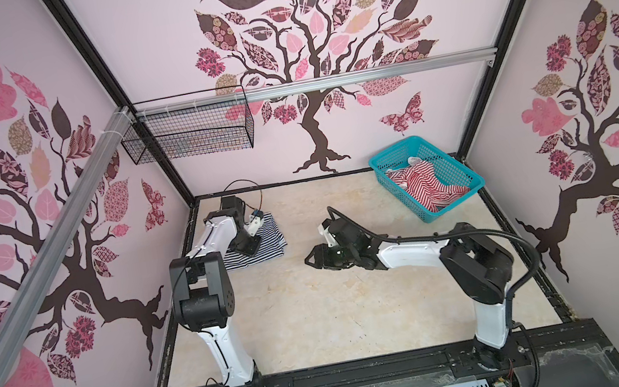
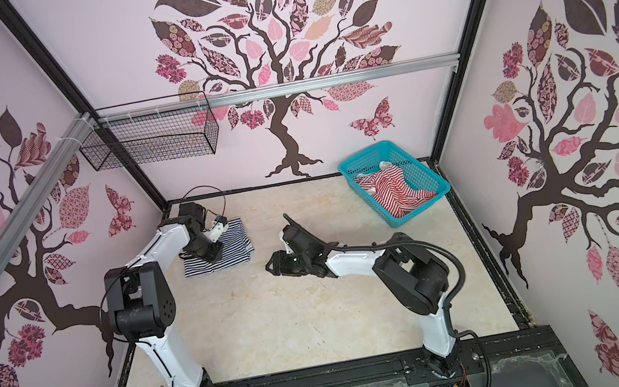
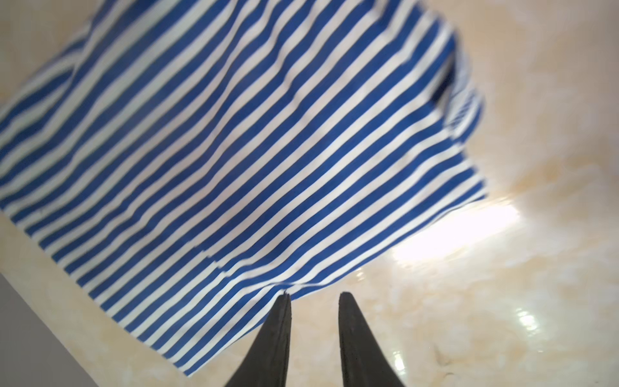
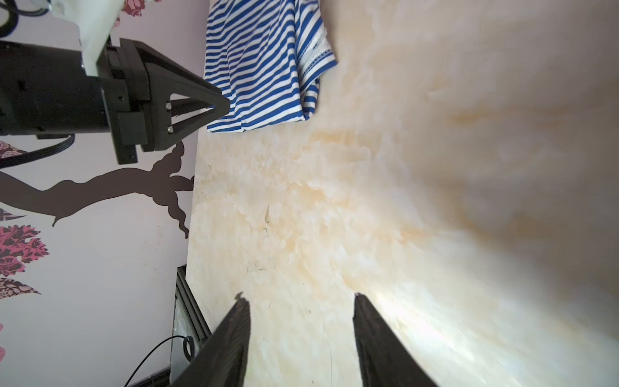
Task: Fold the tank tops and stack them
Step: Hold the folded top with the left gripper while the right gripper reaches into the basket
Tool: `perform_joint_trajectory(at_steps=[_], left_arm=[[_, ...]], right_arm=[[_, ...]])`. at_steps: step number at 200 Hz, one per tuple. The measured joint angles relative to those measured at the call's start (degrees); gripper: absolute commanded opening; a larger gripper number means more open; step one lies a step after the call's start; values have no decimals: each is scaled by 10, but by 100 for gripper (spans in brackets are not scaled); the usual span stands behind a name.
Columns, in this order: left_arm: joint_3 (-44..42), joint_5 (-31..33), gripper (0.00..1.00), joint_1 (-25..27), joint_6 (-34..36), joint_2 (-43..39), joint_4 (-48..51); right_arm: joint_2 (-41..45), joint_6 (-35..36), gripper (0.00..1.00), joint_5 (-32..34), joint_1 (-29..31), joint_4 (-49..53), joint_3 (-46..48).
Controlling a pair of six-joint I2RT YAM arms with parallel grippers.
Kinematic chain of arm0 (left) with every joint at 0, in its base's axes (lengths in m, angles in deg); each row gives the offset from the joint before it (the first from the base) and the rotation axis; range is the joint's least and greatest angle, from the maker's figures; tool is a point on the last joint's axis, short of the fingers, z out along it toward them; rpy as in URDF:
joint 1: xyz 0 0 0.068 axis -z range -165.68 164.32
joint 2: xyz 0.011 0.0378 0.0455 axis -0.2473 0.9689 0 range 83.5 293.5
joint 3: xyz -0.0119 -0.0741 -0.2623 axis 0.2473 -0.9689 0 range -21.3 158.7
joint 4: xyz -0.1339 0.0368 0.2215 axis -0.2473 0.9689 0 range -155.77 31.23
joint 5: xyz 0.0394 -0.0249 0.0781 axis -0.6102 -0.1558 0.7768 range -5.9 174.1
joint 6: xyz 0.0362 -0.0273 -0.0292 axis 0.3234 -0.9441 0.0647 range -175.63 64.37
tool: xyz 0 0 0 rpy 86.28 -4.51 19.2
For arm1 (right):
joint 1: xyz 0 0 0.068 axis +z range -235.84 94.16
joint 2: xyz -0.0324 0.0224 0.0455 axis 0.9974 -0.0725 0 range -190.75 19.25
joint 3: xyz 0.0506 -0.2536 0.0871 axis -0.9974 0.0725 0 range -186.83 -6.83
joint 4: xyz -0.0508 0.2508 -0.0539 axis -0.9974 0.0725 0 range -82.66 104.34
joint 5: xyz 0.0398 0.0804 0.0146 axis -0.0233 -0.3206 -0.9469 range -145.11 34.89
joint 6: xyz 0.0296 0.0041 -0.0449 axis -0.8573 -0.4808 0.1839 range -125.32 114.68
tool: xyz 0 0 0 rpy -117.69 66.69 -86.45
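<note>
The navy-and-white tank top (image 1: 266, 237) (image 2: 234, 248) lies folded flat at the back left of the table. My left gripper (image 1: 245, 251) (image 2: 210, 254) hangs low over its front edge. In the left wrist view the gripper (image 3: 315, 296) is narrowly open with only bare table in the gap, and one fingertip (image 3: 284, 301) is at the cloth's (image 3: 234, 150) edge. My right gripper (image 1: 312, 261) (image 2: 273, 267) (image 4: 299, 298) is open and empty over the middle of the table, pointing towards the navy top (image 4: 261, 60). The red-and-white tank top (image 1: 422, 185) (image 2: 391, 190) lies crumpled in the teal basket (image 1: 449, 170) (image 2: 418, 173).
The teal basket sits at the back right, close to the wall. A black wire basket (image 1: 189, 133) hangs from the rail at the back left. A black frame (image 1: 519, 254) borders the marble table, with patterned walls on three sides.
</note>
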Motion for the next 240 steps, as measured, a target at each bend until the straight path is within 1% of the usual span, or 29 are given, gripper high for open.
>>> perform_joint_trajectory(at_steps=[15, 31, 52, 74, 87, 105, 130, 153, 178, 213, 229, 240], left_arm=[[24, -8, 29, 31, -7, 16, -3], [67, -15, 29, 54, -12, 55, -2], [113, -21, 28, 60, -19, 110, -2], [118, -14, 28, 56, -21, 141, -1], [118, -9, 28, 55, -20, 146, -2], [115, 14, 28, 54, -15, 145, -8], [99, 43, 28, 48, -2, 136, -24], [72, 60, 28, 31, 14, 120, -36], [45, 75, 28, 7, 35, 102, -36], [26, 85, 28, -16, 57, 88, -31], [17, 89, 28, -19, 65, 82, -28], [12, 92, 28, -19, 69, 78, -26]], right_arm=[[47, 17, 55, 30, -4, 41, 5], [99, 32, 55, 58, -16, 79, 7], [169, 47, 56, 84, -44, 118, 21], [233, 63, 59, 119, -80, 158, 33], [257, 73, 62, 136, -109, 185, 30], [269, 85, 65, 146, -156, 221, 19], [269, 106, 67, 150, -242, 256, 3], [254, 127, 71, 151, -315, 285, -22], [200, 148, 75, 163, -374, 309, -77], [97, 169, 77, 193, -412, 337, -156], [30, 181, 78, 218, -421, 366, -219], [-17, 192, 81, 235, -426, 386, -267]])
